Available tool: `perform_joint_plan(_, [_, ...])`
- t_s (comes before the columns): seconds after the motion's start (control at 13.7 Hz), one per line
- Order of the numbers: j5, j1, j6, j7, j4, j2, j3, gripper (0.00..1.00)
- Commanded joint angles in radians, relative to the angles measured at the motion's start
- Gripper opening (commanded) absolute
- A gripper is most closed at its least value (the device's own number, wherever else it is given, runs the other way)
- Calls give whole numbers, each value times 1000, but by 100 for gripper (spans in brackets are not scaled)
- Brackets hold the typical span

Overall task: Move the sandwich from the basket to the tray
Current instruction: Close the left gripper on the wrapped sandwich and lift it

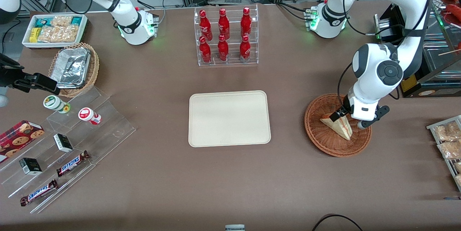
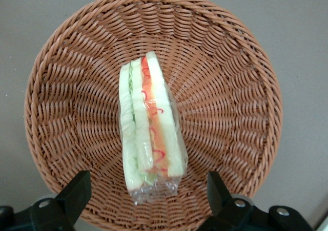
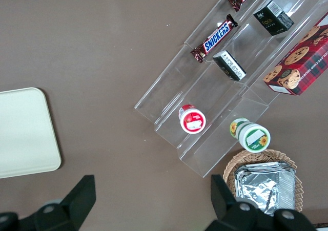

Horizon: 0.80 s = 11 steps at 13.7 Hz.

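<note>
The sandwich [image 1: 338, 126], a wrapped triangular wedge with white bread and red and green filling, lies in the round reddish-brown basket [image 1: 320, 137] toward the working arm's end of the table. My left gripper [image 1: 351, 118] hangs well above the basket, open, with its fingers not yet down beside the sandwich and not touching it. In the left wrist view the sandwich [image 2: 149, 128] lies beyond the spread fingertips [image 2: 77, 190] in the basket [image 2: 230, 103]. The cream-beige tray [image 1: 229, 118] lies bare at the table's middle.
A clear rack of red bottles [image 1: 226, 36] stands farther from the front camera than the tray. Packets on a rack [image 1: 448, 141] lie at the working arm's table edge. A stepped clear stand with snacks [image 1: 65, 152], a tan basket with foil container [image 1: 74, 67] and a white snack tray [image 1: 54, 29] lie toward the parked arm's end.
</note>
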Motion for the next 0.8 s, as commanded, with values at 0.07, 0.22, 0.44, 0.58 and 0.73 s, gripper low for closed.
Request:
perform_joint_plan(0.07, [3,19,74,-20,-5,58,-1,100])
perform_joint_plan(0.22, [3,22,93,-21,-5,69,-2,100])
perform_joint_plan(0.44, [-2,20,91,-29,-4,73,-2,85])
perform_joint_plan(0.58, [-3,17,93,-53,1,82,-2,56])
perform_joint_plan(0.73, [-3,16,93,-55,7,89,-4,31])
